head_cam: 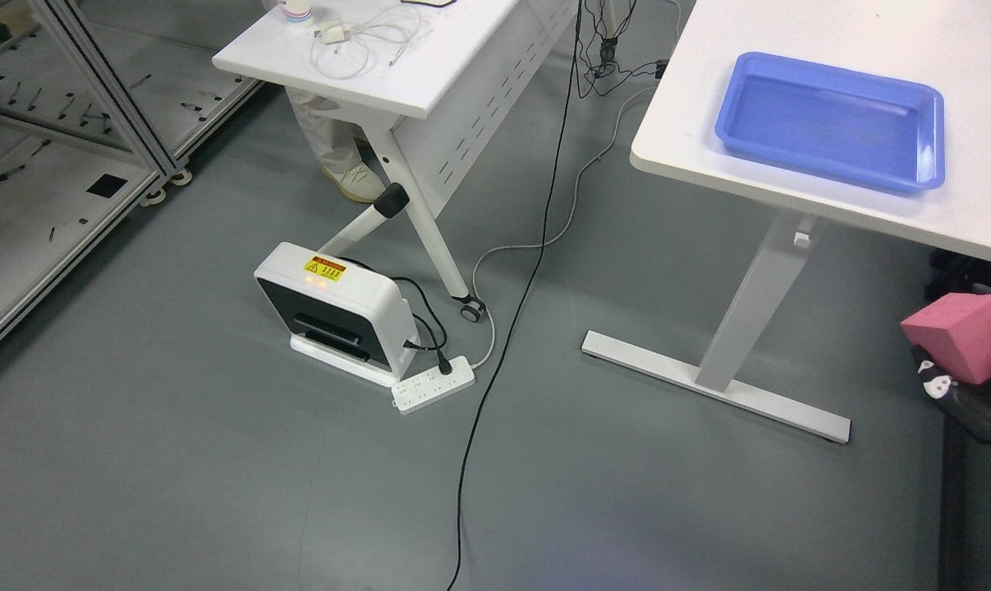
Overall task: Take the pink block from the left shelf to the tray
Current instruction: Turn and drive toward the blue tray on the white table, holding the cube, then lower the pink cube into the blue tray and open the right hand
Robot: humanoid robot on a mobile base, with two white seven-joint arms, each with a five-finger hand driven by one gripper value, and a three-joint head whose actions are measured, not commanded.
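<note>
The right hand [967, 394] grips the pink block [963, 336] below the table edge; the blue tray [832, 156] sits empty, placing remains.

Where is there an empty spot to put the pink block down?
The blue tray holds nothing, so its whole floor is free. The white table around it is bare too. The other table is crowded with tangled cables. The right robot hand holds the pink block.
</note>
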